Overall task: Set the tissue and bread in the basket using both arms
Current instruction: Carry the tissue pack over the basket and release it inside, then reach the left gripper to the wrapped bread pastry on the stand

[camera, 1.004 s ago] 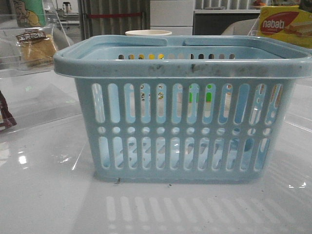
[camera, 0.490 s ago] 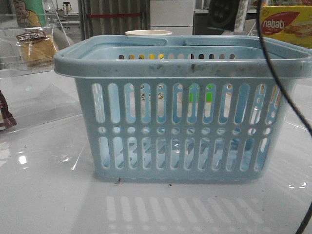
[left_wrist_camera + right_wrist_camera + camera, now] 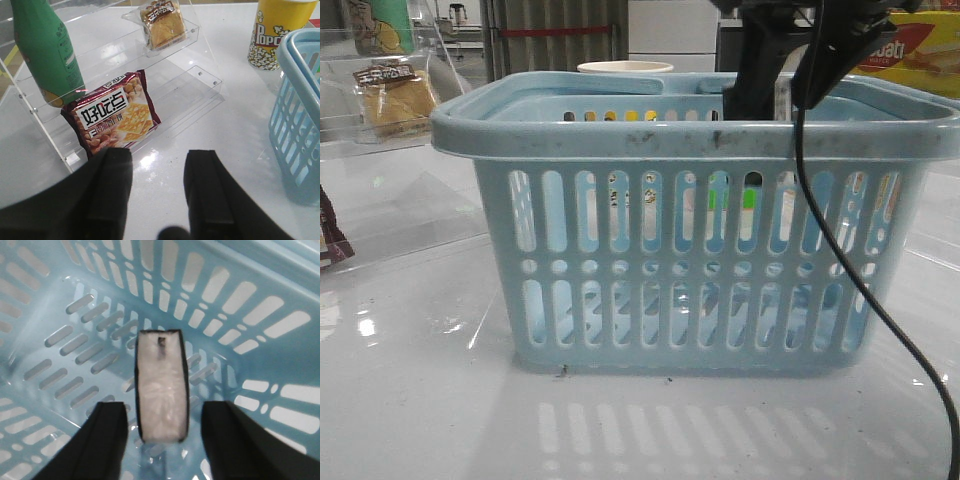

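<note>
The light blue basket (image 3: 700, 135) stands mid-table; its wall fills the right wrist view (image 3: 60, 315). My right gripper (image 3: 165, 407) reaches down inside it near the far right side, and its arm (image 3: 770, 60) shows above the rim. It is open. The tissue (image 3: 161, 385), pale-faced with a black edge, lies between the fingers and touches neither. The bread (image 3: 161, 22) sits wrapped on the upper step of a clear acrylic shelf (image 3: 200, 75); it also shows in the front view (image 3: 395, 100). My left gripper (image 3: 159, 156) is open and empty above the table before the shelf.
A dark red cracker packet (image 3: 117, 117) leans on the shelf's lower step, just beyond my left fingers. A green bottle (image 3: 47, 50) stands beside it. A popcorn cup (image 3: 277, 30) stands behind the basket (image 3: 300, 100). A yellow nabati box (image 3: 920, 55) is at the back right.
My right arm came into the front view from above and lowered into the back right of the basket. The basket and the bread have not moved.
</note>
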